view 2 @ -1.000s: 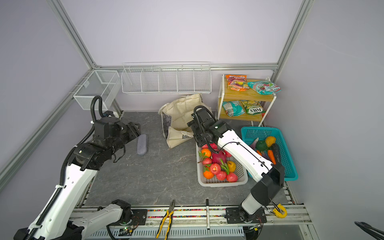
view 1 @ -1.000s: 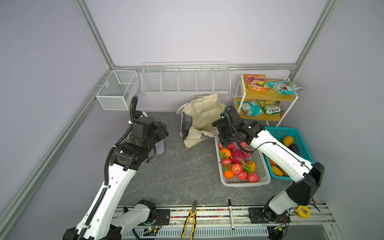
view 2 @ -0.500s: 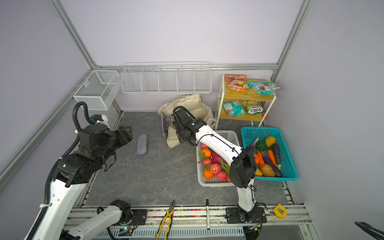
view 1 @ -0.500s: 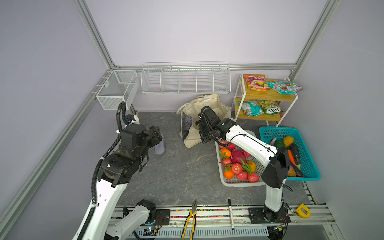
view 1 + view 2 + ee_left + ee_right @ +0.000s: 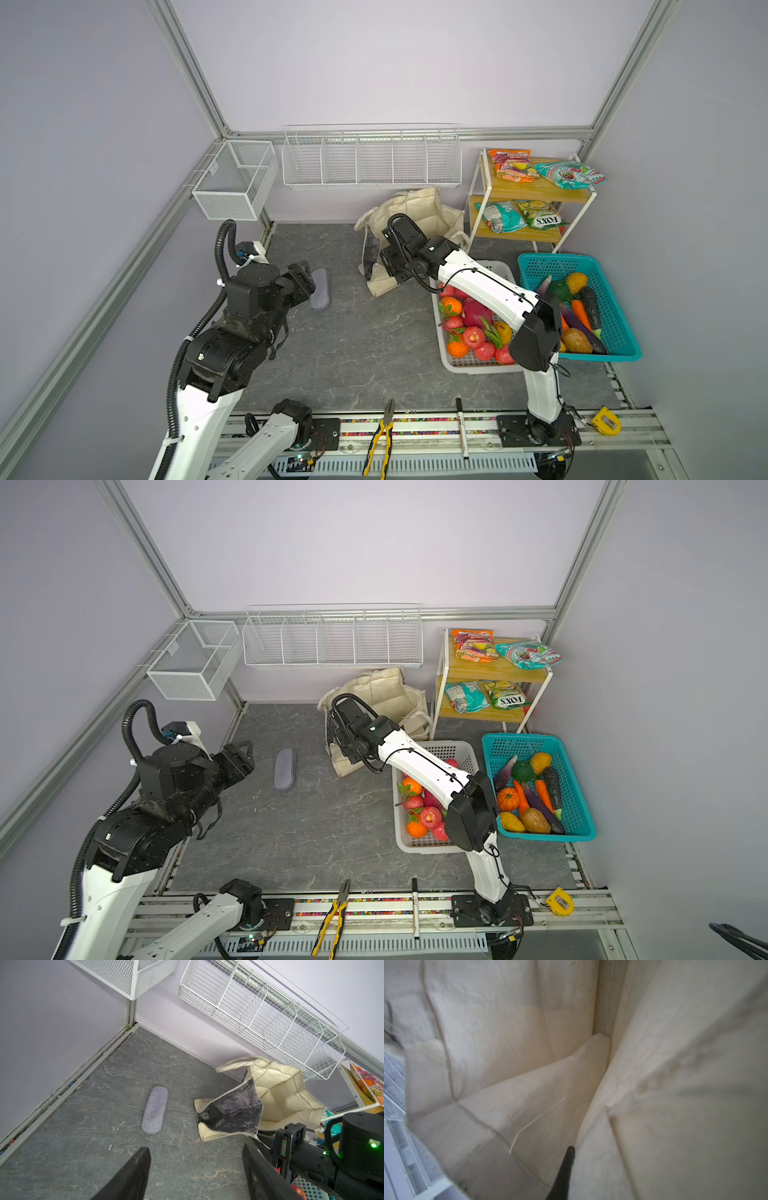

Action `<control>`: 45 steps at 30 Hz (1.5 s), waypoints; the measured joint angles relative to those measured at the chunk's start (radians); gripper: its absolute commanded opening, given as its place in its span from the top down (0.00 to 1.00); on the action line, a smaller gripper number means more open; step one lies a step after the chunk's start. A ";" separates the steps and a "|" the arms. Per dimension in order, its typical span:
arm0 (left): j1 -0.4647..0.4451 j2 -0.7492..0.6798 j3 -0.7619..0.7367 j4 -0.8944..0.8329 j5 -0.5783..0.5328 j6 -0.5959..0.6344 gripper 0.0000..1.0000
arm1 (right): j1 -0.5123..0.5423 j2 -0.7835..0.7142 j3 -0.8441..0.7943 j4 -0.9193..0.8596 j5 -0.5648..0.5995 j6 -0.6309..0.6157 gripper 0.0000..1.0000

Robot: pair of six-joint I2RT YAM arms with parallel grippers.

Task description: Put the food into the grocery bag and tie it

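- The right pincer (image 5: 386, 272) is clenched. From here it seems to have bitten the bag (image 5: 415, 208) at its near lip. The right wrist view shows one dark finger (image 5: 564, 1167), with cream cloth folded over where its mate should be.
- The bag lies slumped right at that pincer and runs away from it toward the back wall. Its mouth gapes toward the front of the table.
- It is soft canvas, creased, with stitched seams inside. A dark marbled panel flops outward at the mouth.
- Just behind the right pincer, under its own forearm, the white basket (image 5: 465, 368) holds fruit (image 5: 473, 336). Most of it is round, glossy red or orange, with one bigger magenta piece.
- Farther back along that arm, the teal basket (image 5: 552, 266) holds vegetables (image 5: 579, 309), which are longer and duller.
- Off to the right pincer's outer side, past the bag, shiny crinkled packets (image 5: 513, 166) lie flat on the shelf (image 5: 519, 191).
- The left pincer hangs released with its jaws wide, well apart from the bag. A grey cloth case (image 5: 320, 291) lies between them, its long axis pointing away from that pincer.
- All the food sits on the right arm's side, and that arm is nearer the bag too, but it is busy holding cloth.
- My guess is the next move turns on raising that lip so the mouth faces up. Limp canvas may sag shut once it is let go.
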State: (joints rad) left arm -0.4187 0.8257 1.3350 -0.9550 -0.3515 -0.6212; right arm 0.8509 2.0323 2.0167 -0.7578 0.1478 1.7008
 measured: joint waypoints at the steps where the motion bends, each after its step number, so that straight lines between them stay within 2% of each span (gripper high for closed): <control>1: 0.000 -0.003 0.000 -0.009 0.000 -0.007 0.28 | 0.003 0.000 0.008 -0.013 -0.011 -0.028 0.92; 9: 0.000 0.000 0.002 -0.051 0.002 -0.041 0.24 | 0.060 -0.001 0.103 -0.146 -0.095 -0.310 0.93; 10: 0.000 0.005 0.002 -0.053 0.005 -0.045 0.20 | 0.067 -0.001 0.108 -0.167 -0.107 -0.344 0.93; 11: 0.000 0.010 0.003 -0.054 0.008 -0.049 0.00 | 0.073 -0.001 0.111 -0.187 -0.122 -0.379 0.93; 23: 0.000 0.162 0.011 -0.026 0.106 -0.055 0.00 | 0.074 0.005 0.282 -0.422 -0.299 -0.862 0.91; 28: 0.000 0.276 0.035 -0.013 0.157 -0.050 0.00 | 0.100 -0.016 0.159 -0.436 -0.363 -1.024 0.91; 35: 0.006 0.446 0.086 -0.014 0.205 -0.022 0.01 | 0.124 -0.177 -0.121 -0.378 -0.385 -1.105 0.90; 41: 0.091 0.509 0.086 0.001 0.280 -0.013 0.02 | 0.113 -0.294 -0.172 -0.375 -0.348 -1.112 0.90; 45: 0.108 0.546 0.086 0.028 0.372 -0.005 0.04 | 0.110 -0.333 -0.203 -0.368 -0.323 -1.110 0.90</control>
State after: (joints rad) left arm -0.3103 1.3712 1.4208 -0.9272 0.0200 -0.6262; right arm 0.9607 1.6993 1.8141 -1.1255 -0.1753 0.5907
